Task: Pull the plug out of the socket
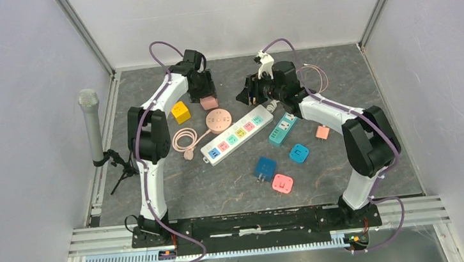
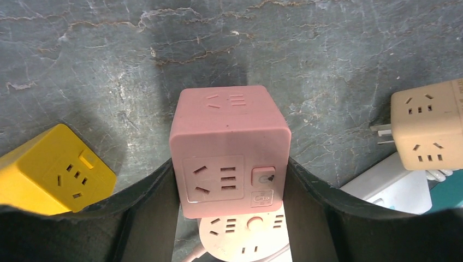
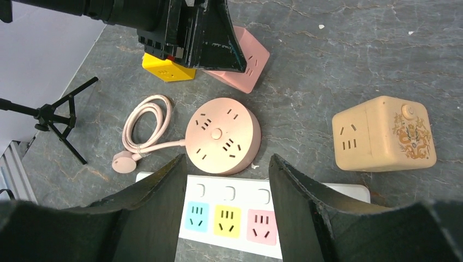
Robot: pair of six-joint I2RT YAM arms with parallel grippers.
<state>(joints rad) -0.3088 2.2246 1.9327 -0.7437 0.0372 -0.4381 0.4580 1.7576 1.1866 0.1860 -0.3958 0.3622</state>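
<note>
**While the left tool clamps a pink cube, the plug cube lies free**

Tools. The left gripper (image 2: 230, 183) is closed on the pink cube socket (image 2: 229, 131), with a black finger pressed against each lower flank. The right gripper (image 3: 228, 161) hangs with its jaws wide apart and nothing between them, above the round socket (image 3: 223, 135) and the white power strip (image 1: 236, 135).

Task item. The beige cube plug (image 3: 382, 134) rests on the mat, near the far end of the white strip. Its metal prongs (image 2: 382, 135) are bare and point toward the pink cube, well apart from it.

Materials and shapes. All housings are smooth matte plastic with rounded corners. The beige cube carries a printed dragon motif on one face. The round socket is a flat pink disc, and its pink cord (image 3: 144, 123) lies in a loose coil.

Count.
- Three large cubes: pink, beige and a yellow cube (image 2: 52, 169).
- One small salmon block (image 1: 323, 132).
- Two strips: the white one, with a row of coloured outlets, and a teal strip (image 1: 282, 129).
- Three flat square adapters: light blue adapter (image 1: 299, 153), dark blue adapter (image 1: 265, 166) and pink adapter (image 1: 282, 182).
- One grey microphone (image 1: 90, 119), on a black tripod.

Surface and room. The table mat (image 2: 327, 54) is dark grey with a stone pattern and pale veins. Plain pale walls enclose it on three sides, with aluminium posts at the far corners and an aluminium rail at the near edge.
</note>
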